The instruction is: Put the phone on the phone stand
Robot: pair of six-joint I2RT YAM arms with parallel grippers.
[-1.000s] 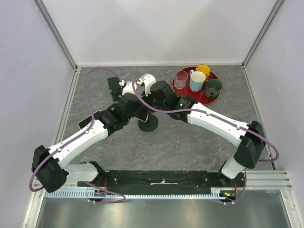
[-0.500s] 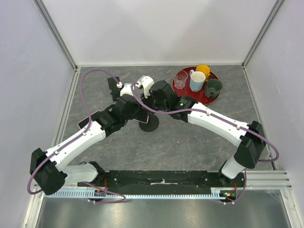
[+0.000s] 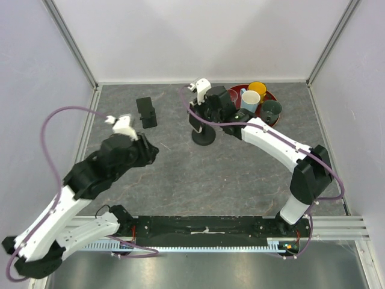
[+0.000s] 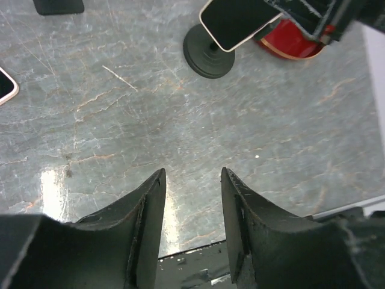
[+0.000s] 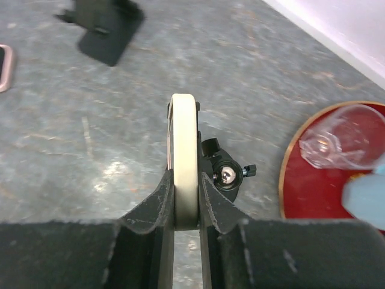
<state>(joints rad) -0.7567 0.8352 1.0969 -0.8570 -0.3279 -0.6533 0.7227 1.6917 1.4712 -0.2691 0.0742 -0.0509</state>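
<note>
My right gripper (image 3: pixel 201 114) is shut on a cream-edged phone (image 5: pixel 183 150) and holds it edge-on against the head of a black round-based stand (image 3: pixel 203 135). The stand's ball joint (image 5: pixel 228 174) shows just right of the phone. In the left wrist view the phone (image 4: pixel 231 24) sits tilted over the stand's base (image 4: pixel 207 55). My left gripper (image 3: pixel 144 152) is open and empty, pulled back to the near left, its fingers (image 4: pixel 150 205) well above the bare table.
A second, flat black stand (image 3: pixel 146 112) is at the back left. Another phone (image 4: pixel 5 85) lies on the table at the left. A red tray (image 3: pixel 272 124) with a yellow, a light blue and a dark green cup and a glass (image 5: pixel 337 141) is close behind the right gripper.
My left arm has left the stand and drawn back to the near left, gripper open. The right gripper, the phone and the round stand now sit farther back and right.
</note>
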